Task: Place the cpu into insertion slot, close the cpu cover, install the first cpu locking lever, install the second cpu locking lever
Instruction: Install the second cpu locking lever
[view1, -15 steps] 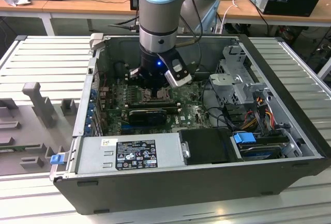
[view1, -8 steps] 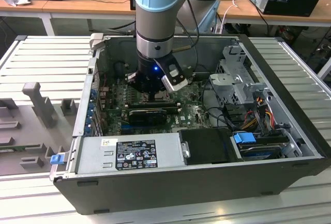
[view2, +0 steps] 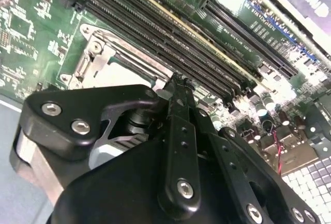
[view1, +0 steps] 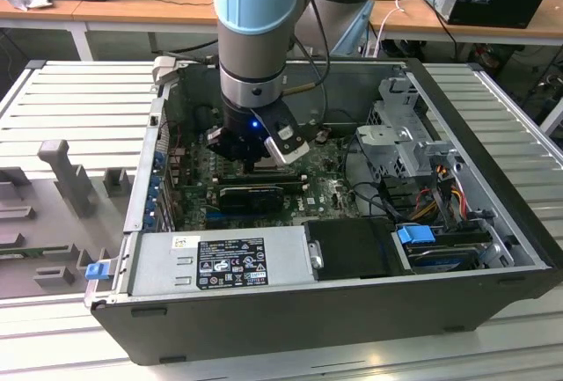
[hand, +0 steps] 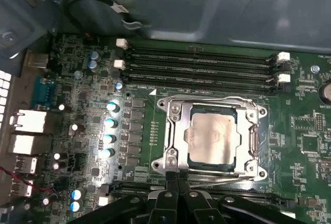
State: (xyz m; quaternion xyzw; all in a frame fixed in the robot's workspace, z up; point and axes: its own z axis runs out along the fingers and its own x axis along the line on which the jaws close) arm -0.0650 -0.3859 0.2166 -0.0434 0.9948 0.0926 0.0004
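First wrist view, fingers [hand: 177,180] pressed together, empty, tips at cpu cover [hand: 173,141] edge, cpu [hand: 212,140] seated.

The exterior view looks down from above and in front at the open computer case [view1: 352,311], the arm at twelve o'clock. Both wrist views sit close over the green board [hand: 305,131], sharing the memory slots [hand: 199,69] and the cpu cover [hand: 173,136].
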